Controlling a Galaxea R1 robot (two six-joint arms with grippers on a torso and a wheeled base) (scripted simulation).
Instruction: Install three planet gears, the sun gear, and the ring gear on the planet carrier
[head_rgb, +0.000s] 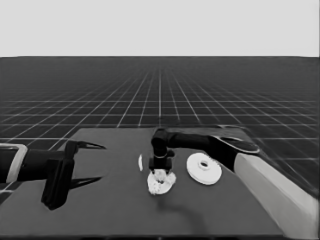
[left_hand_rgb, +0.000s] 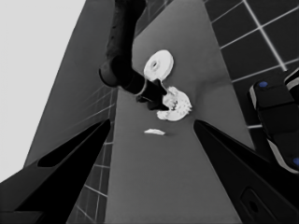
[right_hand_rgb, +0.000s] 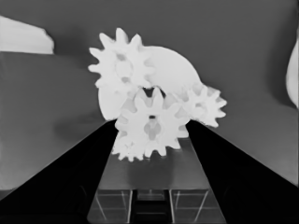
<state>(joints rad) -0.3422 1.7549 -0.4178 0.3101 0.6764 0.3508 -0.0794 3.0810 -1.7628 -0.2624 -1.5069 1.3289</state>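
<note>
1. White toothed gears sat clustered on the smaller round part (head_rgb: 161, 183), mid-desk (head_rgb: 100, 210), used as landmark below.
2. Right gripper (head_rgb: 160, 172) hung directly over the smaller round part, pointing straight down, arm coming in from the right.
3. Right wrist view: a gear (right_hand_rgb: 150, 123) sat between the two fingers, over the middle of the smaller round part (right_hand_rgb: 173, 65); fingers looked clamped on it, though the actual contact was hard to confirm.
4. Three more gears sat around it: one (right_hand_rgb: 120, 65) on the far side, one (right_hand_rgb: 205, 105) to the side, one (right_hand_rgb: 131, 148) partly hidden beneath the held gear. Teeth appeared to mesh with the middle gear.
5. Key relation: held gear's axis stood vertical and in line with the central hole, so the coming move looked like a straight drop or a release; judgement only.
6. Larger round part (head_rgb: 204, 168) lay flat just right of the smaller round part, apart from it, not yet installed. Right arm was nearer to it.
7. Thin white piece (head_rgb: 140, 162) lay just left of the smaller round part.
8. Left gripper (head_rgb: 92, 164) waited well left of the smaller round part, fingers wide apart, empty.
9. No brands, labels or writing readable anywhere.
</note>
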